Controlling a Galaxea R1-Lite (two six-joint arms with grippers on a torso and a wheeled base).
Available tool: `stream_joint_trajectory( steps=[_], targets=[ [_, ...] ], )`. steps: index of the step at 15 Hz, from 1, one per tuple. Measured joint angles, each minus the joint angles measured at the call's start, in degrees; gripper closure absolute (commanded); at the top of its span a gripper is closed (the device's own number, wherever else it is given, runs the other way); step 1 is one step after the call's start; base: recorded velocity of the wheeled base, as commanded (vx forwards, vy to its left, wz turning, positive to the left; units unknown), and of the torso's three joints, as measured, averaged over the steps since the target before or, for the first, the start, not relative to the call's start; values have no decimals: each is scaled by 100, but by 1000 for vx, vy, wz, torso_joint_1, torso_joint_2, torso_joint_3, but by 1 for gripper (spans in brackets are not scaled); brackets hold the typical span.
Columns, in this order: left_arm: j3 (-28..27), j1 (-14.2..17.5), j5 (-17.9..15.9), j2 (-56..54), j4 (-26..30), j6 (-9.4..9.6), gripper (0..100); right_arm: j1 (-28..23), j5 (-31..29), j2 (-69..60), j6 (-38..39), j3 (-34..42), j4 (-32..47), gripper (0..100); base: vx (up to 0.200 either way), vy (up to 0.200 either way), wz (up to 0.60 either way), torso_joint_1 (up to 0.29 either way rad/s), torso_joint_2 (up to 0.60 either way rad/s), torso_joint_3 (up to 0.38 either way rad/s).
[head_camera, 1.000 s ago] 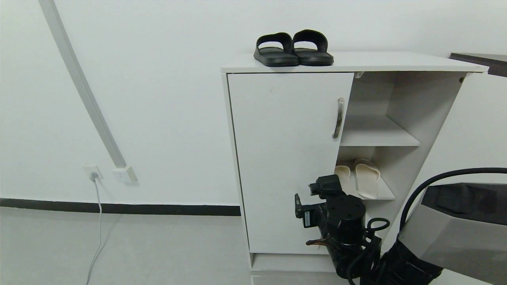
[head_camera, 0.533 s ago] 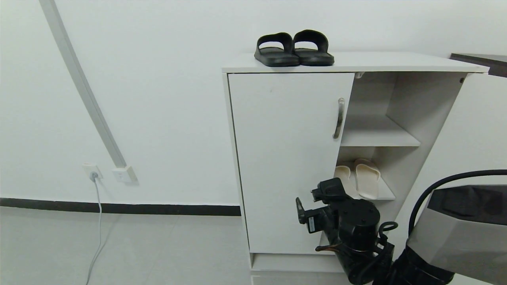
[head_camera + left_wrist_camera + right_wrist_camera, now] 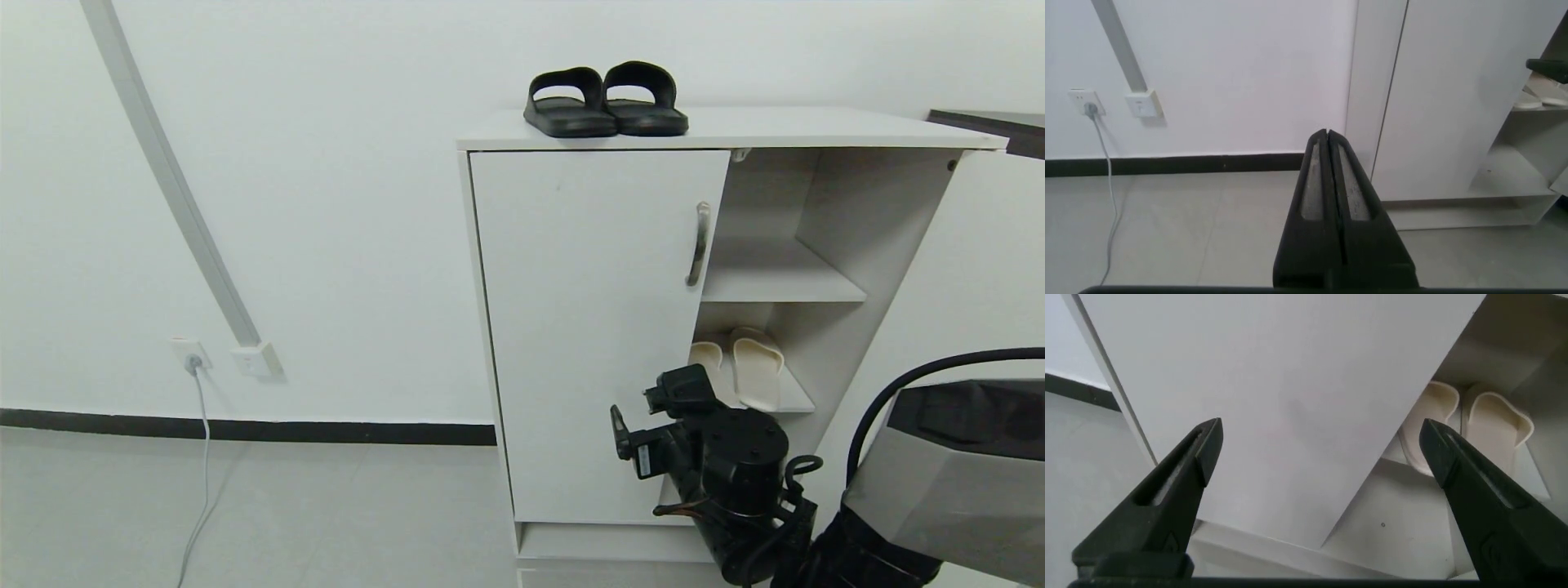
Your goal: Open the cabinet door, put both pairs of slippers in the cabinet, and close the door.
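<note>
A black pair of slippers [image 3: 606, 100] sits on top of the white cabinet [image 3: 816, 126]. The cabinet's left door [image 3: 588, 327] is closed, with a metal handle [image 3: 698, 242]. Its right door [image 3: 980, 269] is swung open. A cream pair of slippers [image 3: 739, 371] lies on the lower shelf, and the right wrist view shows this cream pair [image 3: 1478, 425] too. My right gripper [image 3: 649, 408] is low in front of the closed door's edge, open and empty [image 3: 1319, 445]. My left gripper [image 3: 1327, 155] is shut on nothing, facing the floor and wall left of the cabinet [image 3: 1454, 98].
A wall socket with a grey cable [image 3: 189, 353] and a slanted conduit [image 3: 163, 171] are on the wall to the left. Grey floor [image 3: 245, 514] lies open in front. A dark tabletop edge [image 3: 996, 126] shows behind the open door. The upper shelf [image 3: 775, 278] is bare.
My right gripper has hardly moved. The slippers and doors have not moved.
</note>
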Motion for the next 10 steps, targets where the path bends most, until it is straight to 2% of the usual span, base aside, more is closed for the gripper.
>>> stream_joint_trajectory(
  steps=[3, 10],
  targets=[
    [7, 2, 0, 0, 9, 0, 100, 0, -2, 7, -2, 1, 5, 0, 0, 0, 0, 12, -207, -230],
    [0, 2, 0, 0, -2, 0, 100, -9, -4, 13, -10, 10, -9, 0, 0, 0, 0, 75, -443, -352]
  ],
)
